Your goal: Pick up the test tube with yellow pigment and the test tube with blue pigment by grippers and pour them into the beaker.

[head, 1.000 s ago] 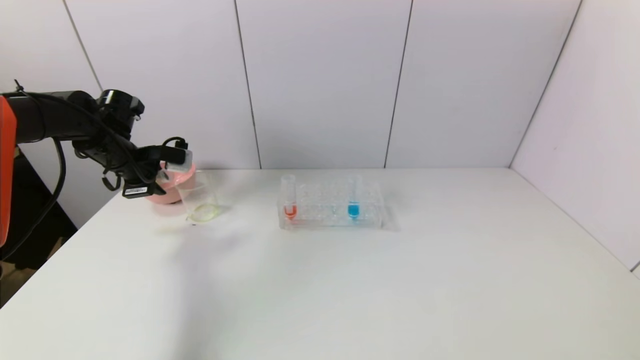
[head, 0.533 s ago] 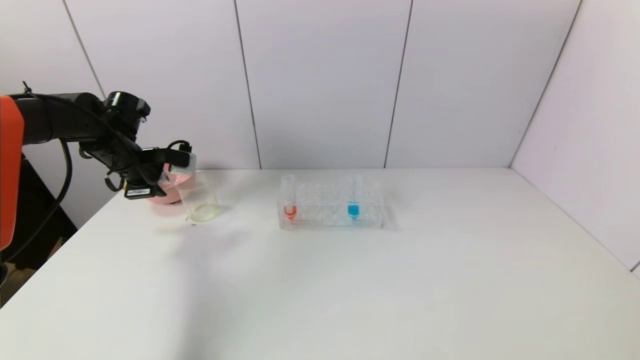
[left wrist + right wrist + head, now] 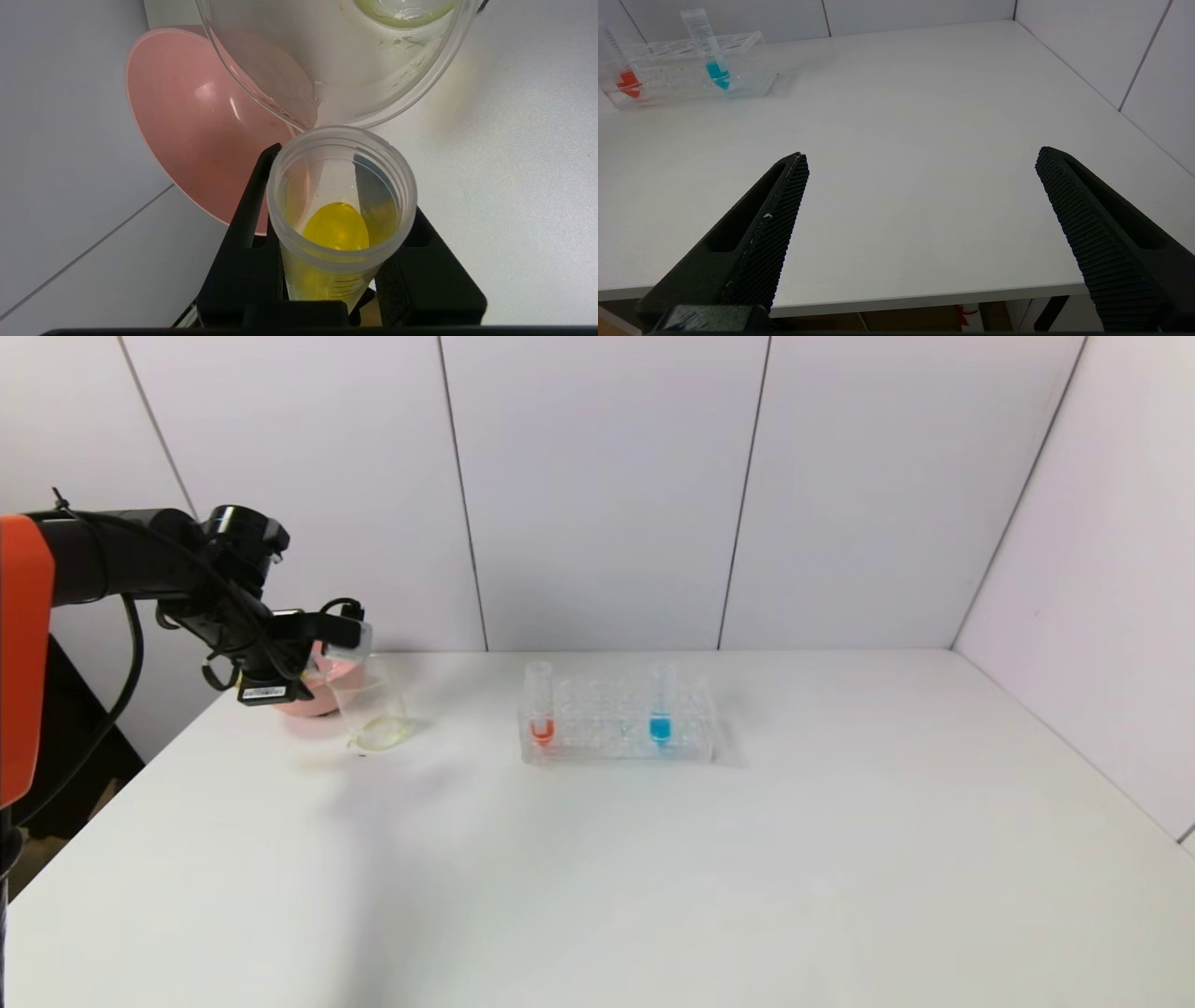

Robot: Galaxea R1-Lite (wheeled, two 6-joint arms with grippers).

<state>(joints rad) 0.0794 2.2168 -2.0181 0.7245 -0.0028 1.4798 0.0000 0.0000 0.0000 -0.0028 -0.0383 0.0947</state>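
surface: white table point(image 3: 653, 859); far-left corner: pink bowl point(image 3: 313, 695), beaker point(image 3: 372, 705) just beside it; far edge, centre: clear tube rack point(image 3: 618, 719)

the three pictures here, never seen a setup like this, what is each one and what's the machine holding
This is a two-armed robot at a white table. The wide picture is from its head. Each close-up is from a camera on one wrist.

The left tool is shut on the test tube with yellow pigment, tipped at the rim of the beaker, which holds a little yellowish liquid. A pink bowl sits behind.

The right tool hangs open over the near edge, holding nothing.

The clear rack holds the test tube with blue pigment and an orange-red tube.
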